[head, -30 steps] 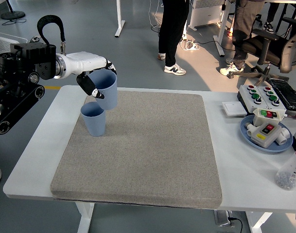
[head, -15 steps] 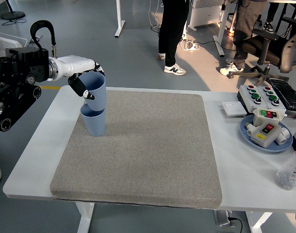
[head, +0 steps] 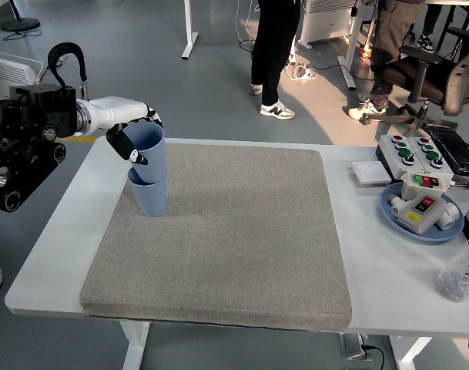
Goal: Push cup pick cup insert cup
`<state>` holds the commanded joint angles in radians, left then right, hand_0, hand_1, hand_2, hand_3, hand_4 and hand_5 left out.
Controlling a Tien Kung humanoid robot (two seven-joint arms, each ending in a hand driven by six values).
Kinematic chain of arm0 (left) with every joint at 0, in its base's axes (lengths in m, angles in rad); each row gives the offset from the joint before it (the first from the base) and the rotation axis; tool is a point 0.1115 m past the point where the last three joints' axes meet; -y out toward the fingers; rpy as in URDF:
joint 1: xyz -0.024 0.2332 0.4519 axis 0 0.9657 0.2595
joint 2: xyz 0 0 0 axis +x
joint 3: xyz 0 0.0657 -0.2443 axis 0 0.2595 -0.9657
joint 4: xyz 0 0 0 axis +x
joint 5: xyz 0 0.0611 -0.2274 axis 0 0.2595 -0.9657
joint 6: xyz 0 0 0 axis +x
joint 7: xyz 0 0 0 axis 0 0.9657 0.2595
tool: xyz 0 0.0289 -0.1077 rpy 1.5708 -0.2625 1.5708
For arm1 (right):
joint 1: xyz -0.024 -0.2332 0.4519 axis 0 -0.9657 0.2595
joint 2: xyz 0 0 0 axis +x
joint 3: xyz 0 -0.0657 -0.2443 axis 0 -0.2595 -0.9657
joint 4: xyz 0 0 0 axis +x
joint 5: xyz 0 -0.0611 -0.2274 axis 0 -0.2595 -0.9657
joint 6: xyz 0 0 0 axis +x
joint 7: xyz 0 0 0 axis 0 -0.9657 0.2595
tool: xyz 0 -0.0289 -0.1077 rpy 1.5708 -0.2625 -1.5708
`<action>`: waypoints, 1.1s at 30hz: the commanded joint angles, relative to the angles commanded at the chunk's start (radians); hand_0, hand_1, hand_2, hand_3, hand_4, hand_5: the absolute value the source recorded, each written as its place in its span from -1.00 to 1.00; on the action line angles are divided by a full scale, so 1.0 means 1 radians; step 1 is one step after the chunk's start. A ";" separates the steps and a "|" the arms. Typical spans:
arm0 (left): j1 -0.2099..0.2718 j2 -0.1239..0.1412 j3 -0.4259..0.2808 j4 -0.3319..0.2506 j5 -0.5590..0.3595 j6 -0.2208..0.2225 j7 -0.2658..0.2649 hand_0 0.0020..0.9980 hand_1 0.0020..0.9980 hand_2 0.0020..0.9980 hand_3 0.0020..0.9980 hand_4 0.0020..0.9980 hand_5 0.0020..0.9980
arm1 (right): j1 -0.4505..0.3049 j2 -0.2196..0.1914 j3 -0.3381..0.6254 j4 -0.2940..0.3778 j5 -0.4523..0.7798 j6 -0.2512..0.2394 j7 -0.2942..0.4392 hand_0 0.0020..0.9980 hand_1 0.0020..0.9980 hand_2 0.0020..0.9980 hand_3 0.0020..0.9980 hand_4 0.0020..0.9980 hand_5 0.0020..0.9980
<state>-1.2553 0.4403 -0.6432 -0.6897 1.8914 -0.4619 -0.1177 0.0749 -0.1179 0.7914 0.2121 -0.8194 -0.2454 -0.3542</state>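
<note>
The left hand (head: 130, 135) is clamped around a blue ribbed plastic cup (head: 148, 152), upright with its mouth up, its base nested in a second blue ribbed cup (head: 150, 197) standing upright at the far left of the grey felt mat (head: 234, 247) on the white counter (head: 373, 262).

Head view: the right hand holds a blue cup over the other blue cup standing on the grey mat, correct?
Not quite. The head view shows the left hand holding the upper blue cup, not the right one, which is out of view. The rest stands: the cup is above the lower blue cup, which stands on the grey mat.
</note>
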 joint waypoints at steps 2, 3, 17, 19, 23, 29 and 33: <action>0.000 -0.001 0.009 0.011 -0.002 0.005 -0.002 0.02 0.07 0.06 0.02 -0.06 -1.00 | 0.001 0.000 0.000 0.000 0.001 -0.001 0.000 0.06 0.01 0.10 0.11 -0.78 0.60; 0.000 -0.001 0.011 0.014 -0.003 0.007 -0.003 0.02 0.07 0.06 0.02 -0.06 -1.00 | 0.001 0.000 -0.001 0.000 0.001 -0.001 0.000 0.06 0.01 0.10 0.11 -0.78 0.60; 0.009 -0.005 0.043 0.054 -0.037 0.054 -0.031 0.46 0.65 0.84 0.82 0.79 -0.44 | 0.002 0.000 -0.001 0.000 0.001 -0.001 0.001 0.06 0.01 0.10 0.11 -0.78 0.60; 0.012 -0.006 0.046 0.060 -0.042 0.062 -0.034 0.46 0.65 0.84 0.82 0.79 -0.44 | 0.002 0.000 0.001 0.000 -0.001 0.000 0.000 0.06 0.01 0.10 0.11 -0.78 0.60; 0.014 -0.005 0.050 0.070 -0.049 0.075 -0.037 0.85 0.93 1.00 1.00 0.95 -0.23 | 0.003 0.000 0.001 -0.001 -0.001 0.000 0.001 0.06 0.01 0.10 0.11 -0.78 0.60; 0.019 -0.008 0.055 0.083 -0.050 0.095 -0.034 1.00 1.00 1.00 1.00 1.00 -0.14 | 0.000 0.001 0.005 -0.001 -0.005 -0.001 0.000 0.06 0.01 0.10 0.11 -0.78 0.60; 0.027 -0.007 0.044 0.078 -0.051 0.110 -0.033 1.00 1.00 1.00 1.00 1.00 -0.11 | -0.002 0.001 0.008 -0.001 -0.008 -0.001 -0.001 0.06 0.01 0.10 0.11 -0.77 0.59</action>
<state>-1.2288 0.4331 -0.5989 -0.6115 1.8408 -0.3524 -0.1511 0.0729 -0.1166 0.7991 0.2116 -0.8271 -0.2460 -0.3551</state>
